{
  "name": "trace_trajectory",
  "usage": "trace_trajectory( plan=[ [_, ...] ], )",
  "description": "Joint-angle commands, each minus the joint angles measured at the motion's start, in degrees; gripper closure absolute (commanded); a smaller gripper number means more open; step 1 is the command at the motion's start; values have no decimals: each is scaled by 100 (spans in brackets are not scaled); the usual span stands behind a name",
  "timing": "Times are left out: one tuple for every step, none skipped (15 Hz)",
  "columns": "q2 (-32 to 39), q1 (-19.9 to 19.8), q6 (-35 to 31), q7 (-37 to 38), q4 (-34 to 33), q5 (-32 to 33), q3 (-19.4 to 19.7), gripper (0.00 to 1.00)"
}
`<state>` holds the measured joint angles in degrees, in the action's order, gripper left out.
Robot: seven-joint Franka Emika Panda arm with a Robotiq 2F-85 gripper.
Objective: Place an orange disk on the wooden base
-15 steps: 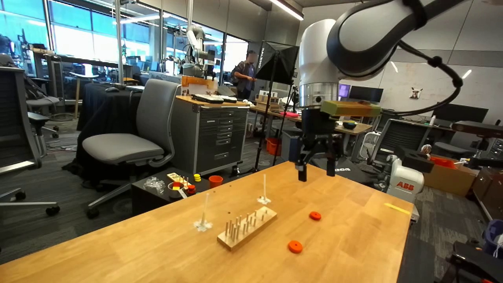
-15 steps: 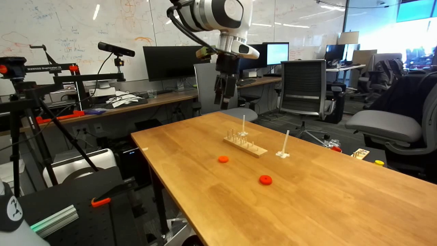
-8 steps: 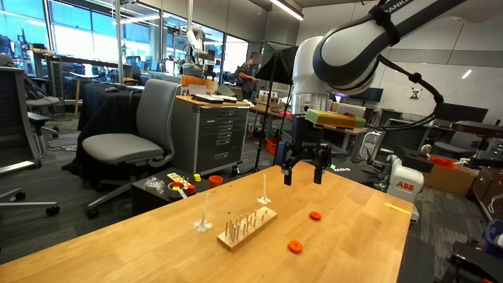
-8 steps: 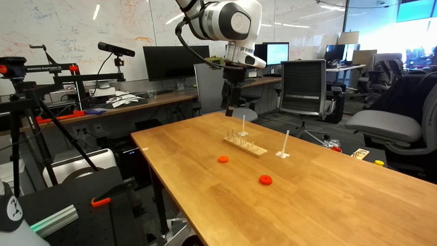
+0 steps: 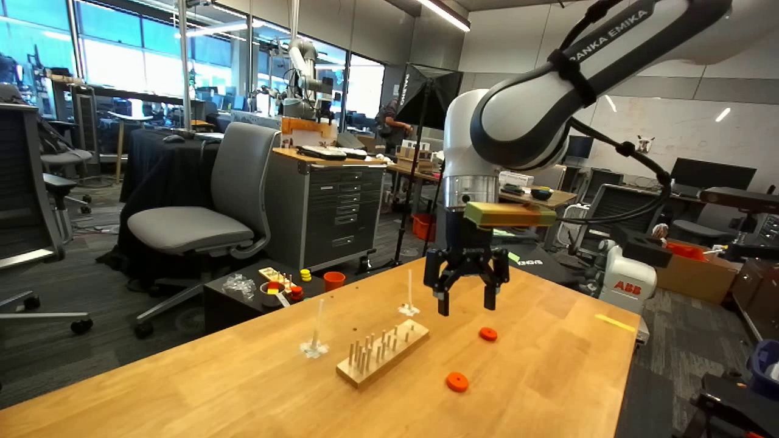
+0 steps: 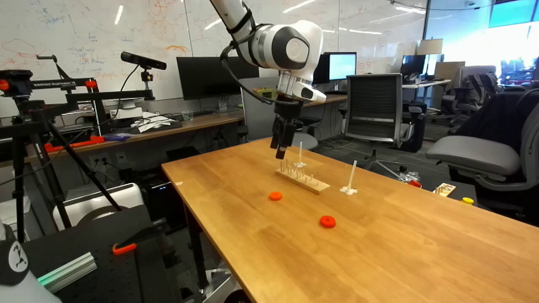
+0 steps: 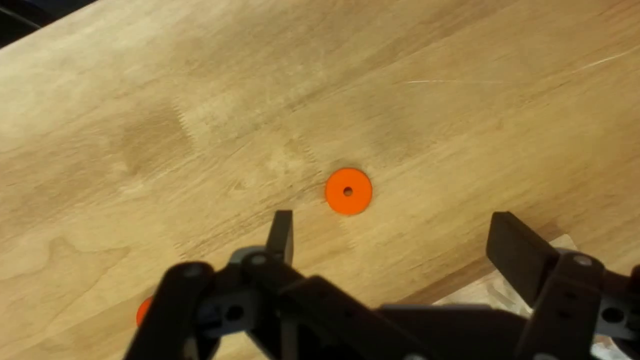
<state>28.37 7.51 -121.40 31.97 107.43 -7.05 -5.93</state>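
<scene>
- Since its edge is low and round, the nearer orange disk [image 5: 457, 382] is best taken across opposite sides of the rim, close to the wood. Probably light, stiff, somewhat slippery, hardly fragile; centre hole to be left free for a peg. Lies flat on the wooden tabletop [image 5: 535, 389], lower centre of an exterior view.
- Wooden base [image 5: 389, 356], left of that disk and apart from it: pale, low, set with thin upright pegs; no disk on it.
- Farther orange disk [image 5: 487, 334], right of centre, lower half: same make, likely same handling.
- Gripper [image 5: 467, 307], above the tabletop, nothing held: fingers spread wide. Wrist view puts one disk near mid-frame; which of the pair, uncertain.
- Panda arm [image 5: 523, 118], entering at upper right, bent so the gripper points down.
</scene>
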Motion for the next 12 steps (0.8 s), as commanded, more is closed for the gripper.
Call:
trace_trajectory(
  plan=[
    [464, 111, -30, 21, -410, -209, 182, 0],
    [570, 51, -88, -128, -460, -302, 157, 0],
    [673, 27, -93, -164, -529, -380, 155, 0],
    [804, 26, -121, -161, -611, -432, 173, 0],
    [903, 16, -112, -173, -679, -490, 177, 0],
    [1021, 5, -32, -178, -769, -550, 181, 0],
    [1115, 6, 199, -167, -866, -561, 196, 0],
    [1196, 2, 268, -175, -904, -584, 203, 0],
    [1268, 4, 332, -171, -938, -587, 217, 0],
    [1351, -2, 376, -158, -994, -598, 233, 0],
    [1437, -10, 454, -162, -1057, -601, 247, 0],
    [1515, -29, 463, -169, -1111, -629, 261, 0]
  ],
)
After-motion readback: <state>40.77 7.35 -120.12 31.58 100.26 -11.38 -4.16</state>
